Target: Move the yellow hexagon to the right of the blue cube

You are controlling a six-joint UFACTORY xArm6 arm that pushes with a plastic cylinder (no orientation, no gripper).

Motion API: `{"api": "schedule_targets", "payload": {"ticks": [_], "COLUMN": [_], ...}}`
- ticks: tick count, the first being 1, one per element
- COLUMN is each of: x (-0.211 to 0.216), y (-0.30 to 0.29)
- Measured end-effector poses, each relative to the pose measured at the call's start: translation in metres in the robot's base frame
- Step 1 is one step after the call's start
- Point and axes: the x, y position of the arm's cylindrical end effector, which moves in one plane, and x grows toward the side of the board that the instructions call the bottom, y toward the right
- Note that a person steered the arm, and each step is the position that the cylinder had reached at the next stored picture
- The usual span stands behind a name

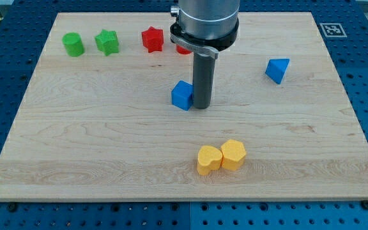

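The yellow hexagon [233,154] lies near the view's bottom centre, touching a yellow heart-shaped block [208,160] on its left. The blue cube [182,95] sits at the board's middle. My tip [201,105] rests just to the right of the blue cube, close to it or touching it. The tip is well above the yellow hexagon in the view.
A blue triangular block [277,69] lies at the right. A red star [152,39] and a second red block [183,46], partly hidden behind the rod, lie at the top centre. A green cylinder [73,44] and a green star [107,42] lie at the top left. The wooden board [75,147] ends in blue table edges.
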Motion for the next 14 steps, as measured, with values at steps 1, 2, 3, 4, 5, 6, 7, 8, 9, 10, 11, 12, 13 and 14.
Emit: {"api": "schedule_targets", "payload": {"ticks": [1, 2, 3, 4, 5, 6, 7, 8, 9, 10, 11, 12, 13, 14], "x": [0.017, 0.067, 0.123, 0.159, 0.159, 0.159, 0.149, 0.141, 0.134, 0.117, 0.103, 0.095, 0.095, 0.090], "y": [0.053, 0.104, 0.115, 0.098, 0.057, 0.058, 0.056, 0.049, 0.049, 0.050, 0.050, 0.050, 0.051, 0.051]}}
